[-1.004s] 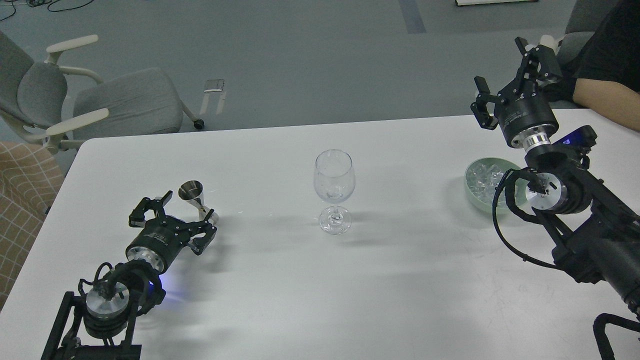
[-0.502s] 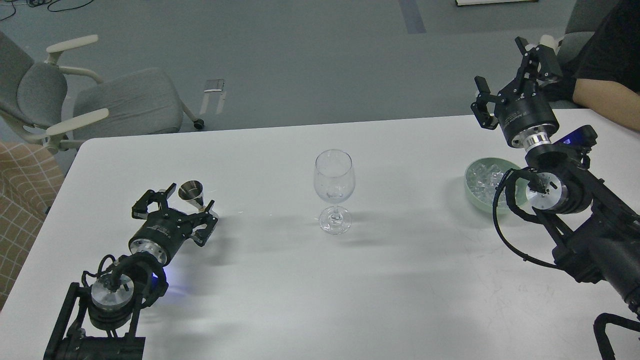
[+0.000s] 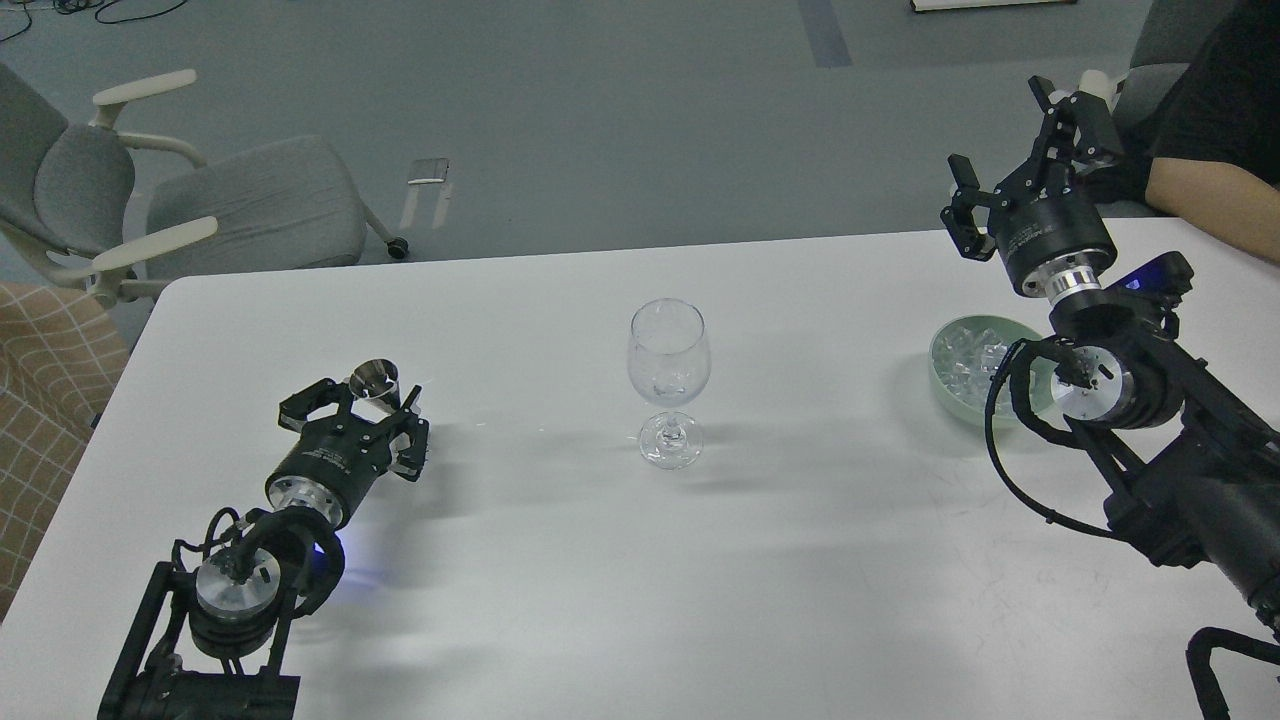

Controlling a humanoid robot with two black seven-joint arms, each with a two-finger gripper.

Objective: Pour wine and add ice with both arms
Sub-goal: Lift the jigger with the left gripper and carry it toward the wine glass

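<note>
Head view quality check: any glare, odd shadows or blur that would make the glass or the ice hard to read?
Head view: sharp overall, even overhead light. The wine glass reads mainly by rim highlights, casting soft shadows across the white table. The ice in the green bowl is a glinting heap, cubes hard to separate. A blue glow shows under the left arm. No motion blur.

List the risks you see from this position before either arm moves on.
1. The left gripper has its fingers on either side of the small metal measuring cup, which stands on a narrow base; an off-centre close could tip it.
2. The wine glass stands tall on a thin stem between the two arms; a sweep across the table might topple it.
3. The right arm's cable loop hangs beside the green bowl of ice and may snag its rim.
</note>
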